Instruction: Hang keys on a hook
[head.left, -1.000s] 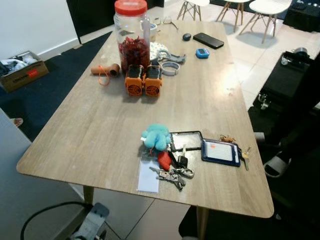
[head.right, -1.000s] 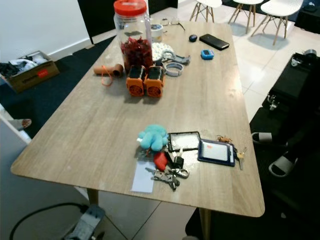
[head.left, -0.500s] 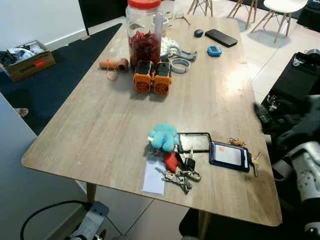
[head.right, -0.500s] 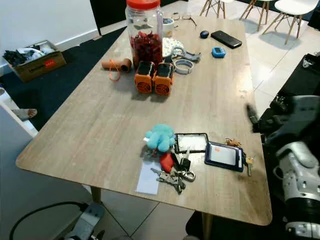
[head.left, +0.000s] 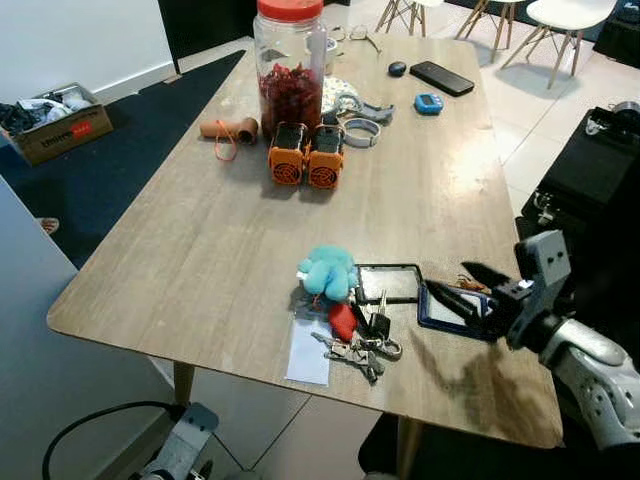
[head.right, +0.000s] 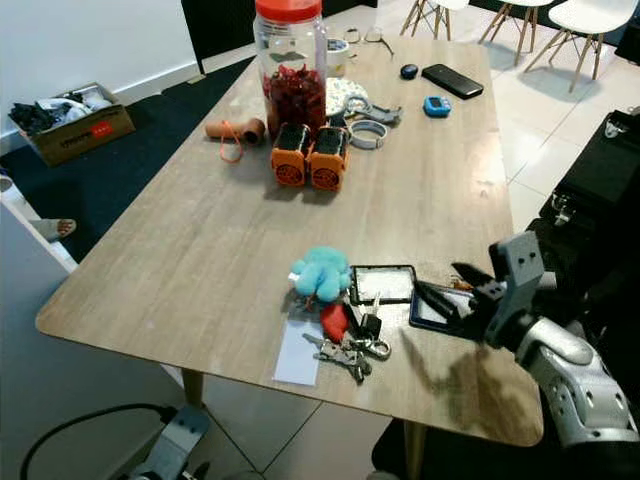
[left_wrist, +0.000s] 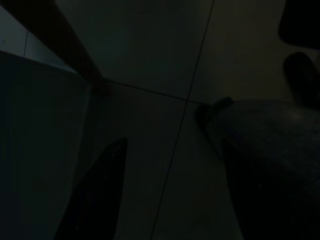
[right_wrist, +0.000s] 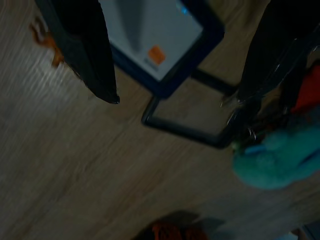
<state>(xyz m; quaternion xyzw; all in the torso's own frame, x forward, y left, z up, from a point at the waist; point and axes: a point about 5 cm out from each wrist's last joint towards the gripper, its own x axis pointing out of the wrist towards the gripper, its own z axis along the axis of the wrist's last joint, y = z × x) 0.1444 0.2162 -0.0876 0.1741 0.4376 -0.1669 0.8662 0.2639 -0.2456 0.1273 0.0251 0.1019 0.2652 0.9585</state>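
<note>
Keys (head.left: 352, 350) lie unhooked; right hand (head.left: 452, 288) spread over unreadable badge (head.left: 455, 308).

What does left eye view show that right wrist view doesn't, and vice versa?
Left eye adds the wider table: jar, phone, key bunch, white card. Right wrist adds the orange mark on the badge, close up. Both share the blue badge, black frame, teal plush and the right tool, open above the badge.
</note>
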